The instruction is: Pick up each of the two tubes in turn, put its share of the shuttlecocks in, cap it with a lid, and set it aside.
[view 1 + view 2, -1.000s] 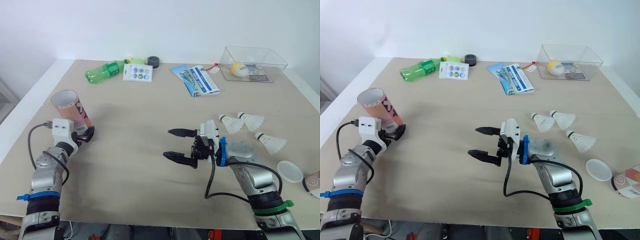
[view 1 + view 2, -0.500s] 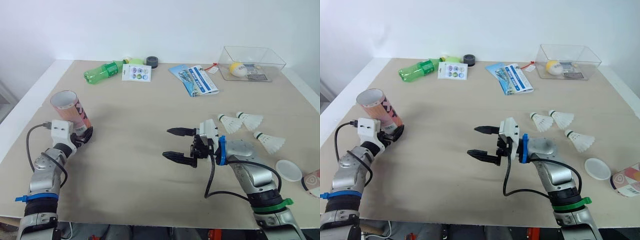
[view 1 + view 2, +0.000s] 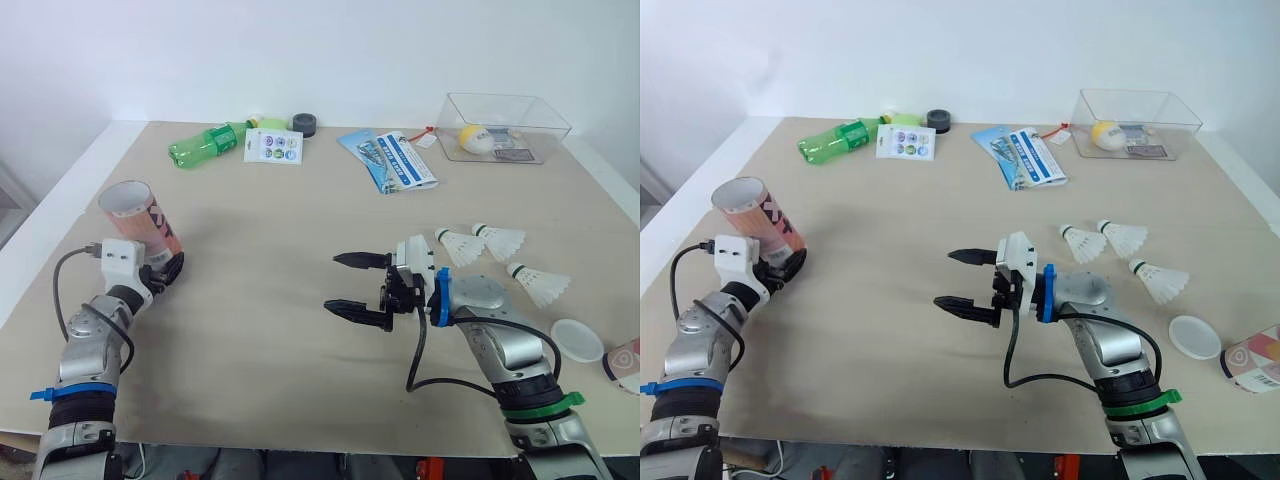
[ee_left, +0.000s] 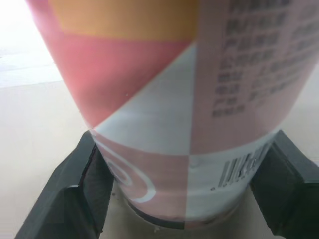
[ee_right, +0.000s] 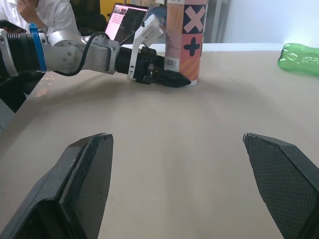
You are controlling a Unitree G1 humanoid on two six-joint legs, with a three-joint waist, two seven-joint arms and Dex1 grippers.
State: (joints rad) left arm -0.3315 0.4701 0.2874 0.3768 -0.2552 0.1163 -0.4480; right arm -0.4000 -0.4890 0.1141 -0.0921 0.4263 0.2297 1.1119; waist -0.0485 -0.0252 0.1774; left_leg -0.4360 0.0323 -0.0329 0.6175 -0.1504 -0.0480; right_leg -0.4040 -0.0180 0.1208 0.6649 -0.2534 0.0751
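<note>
A pink, white and orange tube (image 3: 148, 222) stands open-topped near the table's left edge, with my left gripper (image 3: 166, 270) shut on its base. The left wrist view shows both fingers (image 4: 75, 194) pressed against the tube (image 4: 174, 99). My right gripper (image 3: 333, 282) hovers open at mid table with nothing between its fingers, pointing toward the tube (image 5: 183, 37). Three white shuttlecocks (image 3: 458, 245), (image 3: 503, 240), (image 3: 540, 285) lie to the right of it. A white lid (image 3: 578, 341) lies near the front right. A second tube (image 3: 625, 362) lies at the right edge.
Along the back of the table are a green bottle (image 3: 205, 143), a sticker card (image 3: 274, 146), a black tape roll (image 3: 306, 124), a blue brochure (image 3: 393, 160) and a clear box (image 3: 505, 127) holding a yellow ball.
</note>
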